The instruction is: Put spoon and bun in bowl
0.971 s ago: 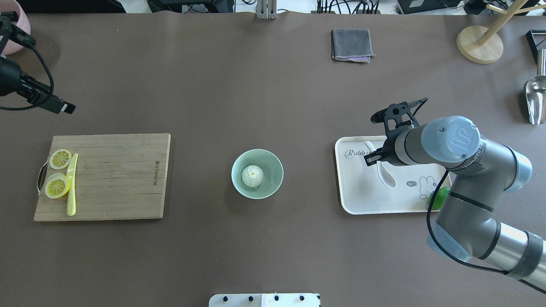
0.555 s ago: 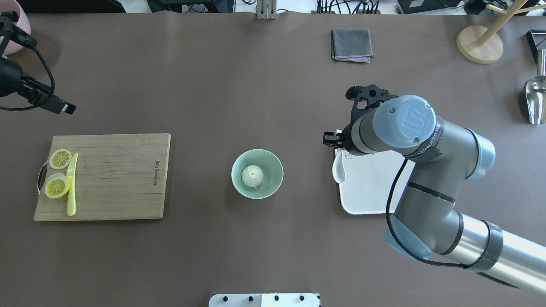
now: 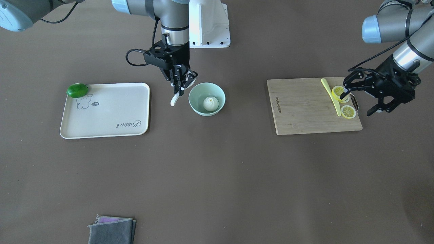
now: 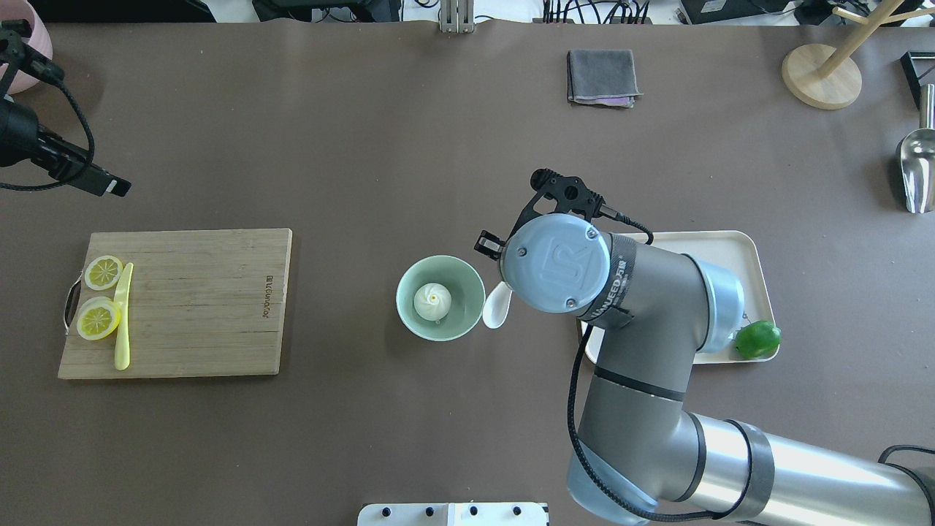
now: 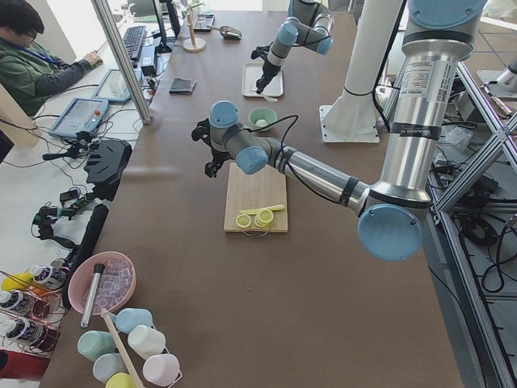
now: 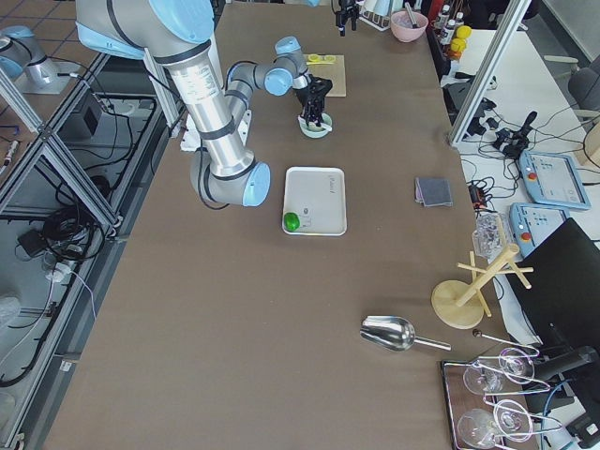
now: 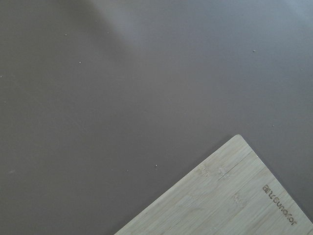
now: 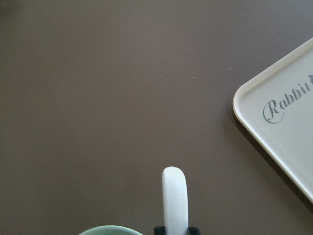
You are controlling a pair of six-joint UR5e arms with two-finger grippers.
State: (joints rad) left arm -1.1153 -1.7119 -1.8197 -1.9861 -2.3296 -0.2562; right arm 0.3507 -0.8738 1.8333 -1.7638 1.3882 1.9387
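The pale mint-green bowl (image 4: 409,283) stands mid-table with the white pleated bun (image 4: 432,301) inside it; both also show in the front view, bowl (image 3: 199,94) and bun (image 3: 211,103). My right gripper (image 3: 179,88) is shut on the white spoon (image 4: 497,307) and holds it above the table, just beside the bowl's rim on the tray side. The overhead view shows only the spoon's scoop, since the wrist hides the fingers. The spoon's handle tip (image 8: 174,196) sticks out in the right wrist view. My left gripper (image 3: 356,103) is open and empty over the table by the cutting board's back edge.
The cream rabbit tray (image 4: 719,248) holds a green lime (image 4: 757,340) at its near corner. A wooden cutting board (image 4: 197,299) carries lemon slices and a yellow knife (image 4: 123,314). A grey cloth (image 4: 602,76), a wooden stand (image 4: 822,73) and a metal scoop (image 4: 914,168) lie far back.
My right arm has lifted the spoon off the tray and carried it left to the bowl's side. The left arm has not moved.
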